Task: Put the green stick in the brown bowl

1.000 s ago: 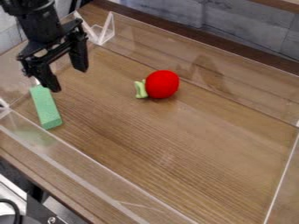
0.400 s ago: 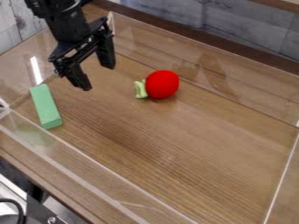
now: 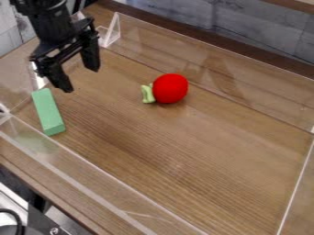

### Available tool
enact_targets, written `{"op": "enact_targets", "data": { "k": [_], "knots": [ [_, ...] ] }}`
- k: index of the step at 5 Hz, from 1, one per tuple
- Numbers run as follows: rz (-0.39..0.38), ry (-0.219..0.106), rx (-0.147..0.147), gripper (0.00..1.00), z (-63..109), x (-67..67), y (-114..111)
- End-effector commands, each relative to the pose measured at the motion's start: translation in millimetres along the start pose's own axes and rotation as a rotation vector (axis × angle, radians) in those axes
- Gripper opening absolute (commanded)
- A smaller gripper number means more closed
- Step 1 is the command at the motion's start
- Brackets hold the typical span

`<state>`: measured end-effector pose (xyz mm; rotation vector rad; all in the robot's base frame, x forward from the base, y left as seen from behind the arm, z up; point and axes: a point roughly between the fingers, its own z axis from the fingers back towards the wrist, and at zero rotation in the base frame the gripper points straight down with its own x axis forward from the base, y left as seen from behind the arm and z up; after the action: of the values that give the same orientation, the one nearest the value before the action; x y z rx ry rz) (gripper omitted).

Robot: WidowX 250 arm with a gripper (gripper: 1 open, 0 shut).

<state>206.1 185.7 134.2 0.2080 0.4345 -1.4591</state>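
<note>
The green stick (image 3: pixel 50 111) is a flat bright green block lying on the wooden table near the left clear wall. My black gripper (image 3: pixel 73 72) hangs above and to the right of the stick's far end, open, with nothing between its fingers. No brown bowl shows in this view.
A red ball (image 3: pixel 170 87) with a small light-green stub (image 3: pixel 146 95) rests mid-table. Clear plastic walls (image 3: pixel 73 170) fence the wooden surface (image 3: pixel 208 156) on the front, left and right. A clear bracket (image 3: pixel 110 32) stands at the back left.
The gripper swung right toward the ball, then came back left toward the green stick. It stays open. Stick and ball have not moved.
</note>
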Motion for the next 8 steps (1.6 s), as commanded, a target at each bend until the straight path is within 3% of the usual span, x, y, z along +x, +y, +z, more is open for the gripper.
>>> {"op": "enact_targets", "data": {
  "k": [1, 3, 4, 7, 8],
  "knots": [
    [0.006, 0.029, 0.046, 1.0, 15.5, -1.8, 8],
    [0.021, 0.064, 0.051, 1.0, -8.1, -13.1, -3],
    [0.007, 0.086, 0.06, 1.0, -15.3, -26.2, -17],
    [-0.072, 0.146, 0.093, 1.0, -18.4, -27.7, -32],
    [-0.174, 0.172, 0.141, 1.0, -31.0, -19.3, -23]
  ]
}}
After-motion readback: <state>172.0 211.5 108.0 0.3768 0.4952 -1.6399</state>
